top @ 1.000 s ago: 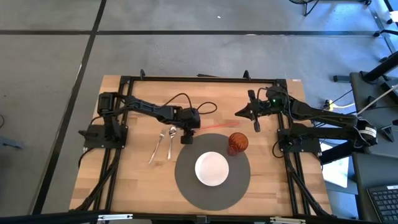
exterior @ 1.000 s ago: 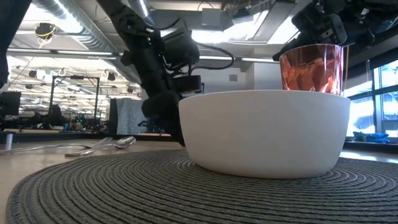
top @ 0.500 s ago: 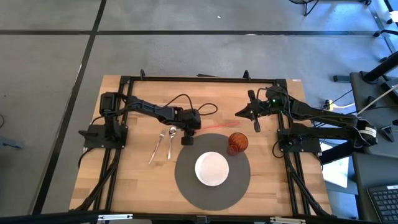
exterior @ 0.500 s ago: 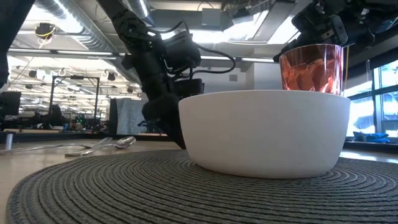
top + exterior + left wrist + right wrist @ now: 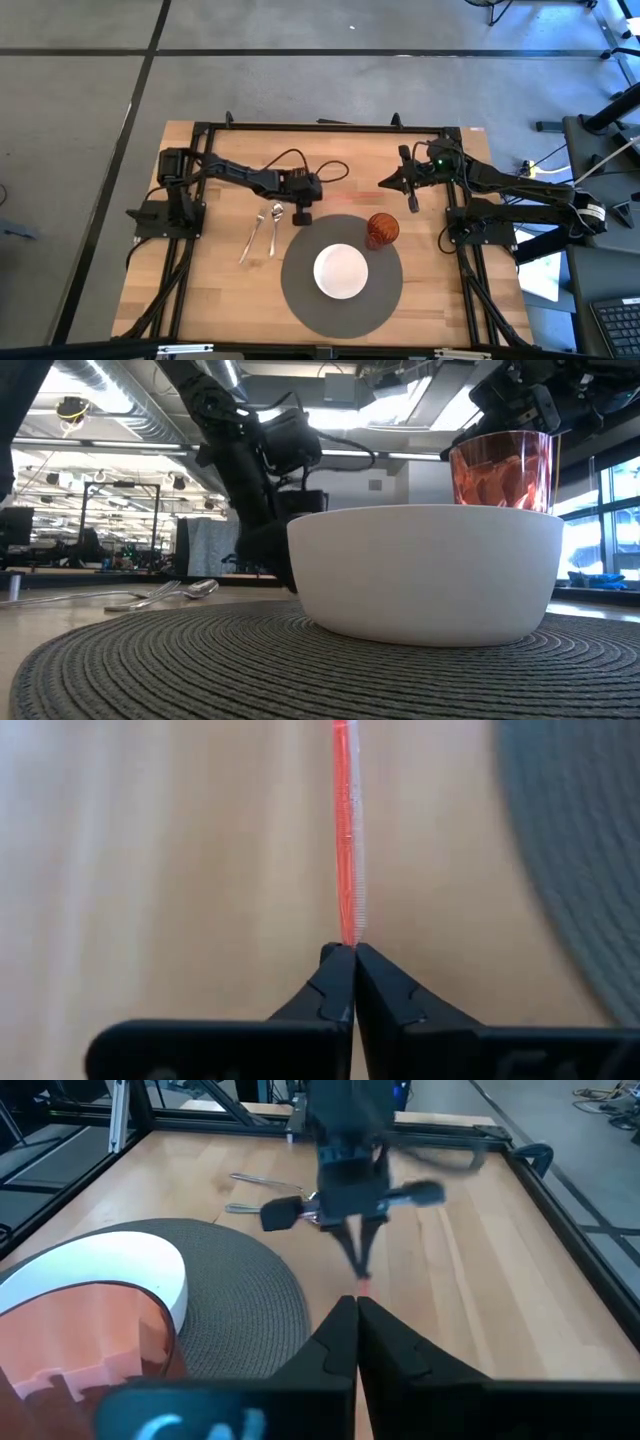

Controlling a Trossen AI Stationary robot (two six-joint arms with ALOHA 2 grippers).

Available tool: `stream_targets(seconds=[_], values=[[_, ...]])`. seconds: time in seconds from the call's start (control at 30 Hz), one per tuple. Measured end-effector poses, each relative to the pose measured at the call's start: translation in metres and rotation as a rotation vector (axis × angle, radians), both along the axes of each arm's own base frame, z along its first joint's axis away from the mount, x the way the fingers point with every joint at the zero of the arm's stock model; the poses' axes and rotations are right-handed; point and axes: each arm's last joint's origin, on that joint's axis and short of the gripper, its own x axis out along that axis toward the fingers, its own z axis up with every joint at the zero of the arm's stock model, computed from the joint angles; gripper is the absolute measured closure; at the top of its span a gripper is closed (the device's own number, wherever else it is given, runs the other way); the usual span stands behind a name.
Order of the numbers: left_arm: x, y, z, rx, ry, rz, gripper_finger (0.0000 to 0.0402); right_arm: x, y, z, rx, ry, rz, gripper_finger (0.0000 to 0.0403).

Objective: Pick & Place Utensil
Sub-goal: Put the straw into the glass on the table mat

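A thin red straw (image 5: 345, 202) lies on the wooden table, between my two arms and beyond the grey mat (image 5: 300, 290). My left gripper (image 5: 300, 216) is shut on the straw's left end; the left wrist view shows the straw (image 5: 347, 840) running away from the fingertips. A spoon (image 5: 275, 225) and a fork (image 5: 252, 238) lie flat just left of the mat. My right gripper (image 5: 413, 205) is shut and holds nothing. It hangs above the table right of the straw, behind the red cup (image 5: 382, 229). My left gripper pinches the straw's left end (image 5: 349, 935) between its two fingertips (image 5: 335, 982). In the right wrist view the fingers (image 5: 356, 1260) come down on it from above. The rest of the straw runs away along the table toward the right.
A white bowl (image 5: 341, 271) sits in the middle of the round grey mat, and the red cup stands on the mat's far right rim. Black frame rails (image 5: 320, 127) run along the table's far edge and both sides. Bare wood shows left of the fork.
My left gripper has shut over the straw's left end, its fingers open a second ago and now together. The straw is moving with the gripper; the spoon, fork, bowl and cup lie where they were.
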Motion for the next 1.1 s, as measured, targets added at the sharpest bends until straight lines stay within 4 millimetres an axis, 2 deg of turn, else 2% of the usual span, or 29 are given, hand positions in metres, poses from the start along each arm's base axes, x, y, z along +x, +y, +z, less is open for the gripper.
stream_targets(seconds=[0.33,0.53,0.73,0.87,0.97,1.1], values=[[-0.011,0.002,0.064,0.184,-0.164,0.102,0.0400,0.001,0.000,0.004,0.007,-0.038,0.006,0.0395],[-0.027,0.000,0.109,0.264,-0.308,0.174,0.0400,0.003,0.002,0.021,0.016,-0.203,0.095,0.0395],[-0.040,-0.009,0.143,0.268,-0.453,0.160,0.0400,-0.001,0.007,0.041,0.067,-0.363,0.213,0.0395],[-0.039,-0.023,0.158,0.263,-0.557,0.090,0.0400,-0.004,0.009,0.050,0.102,-0.427,0.239,0.0395],[-0.036,-0.037,0.161,0.262,-0.595,0.009,0.0400,-0.004,0.009,0.053,0.111,-0.453,0.244,0.0393],[-0.033,-0.053,0.165,0.279,-0.635,-0.058,0.0400,-0.005,0.010,0.059,0.111,-0.498,0.258,0.0355]])
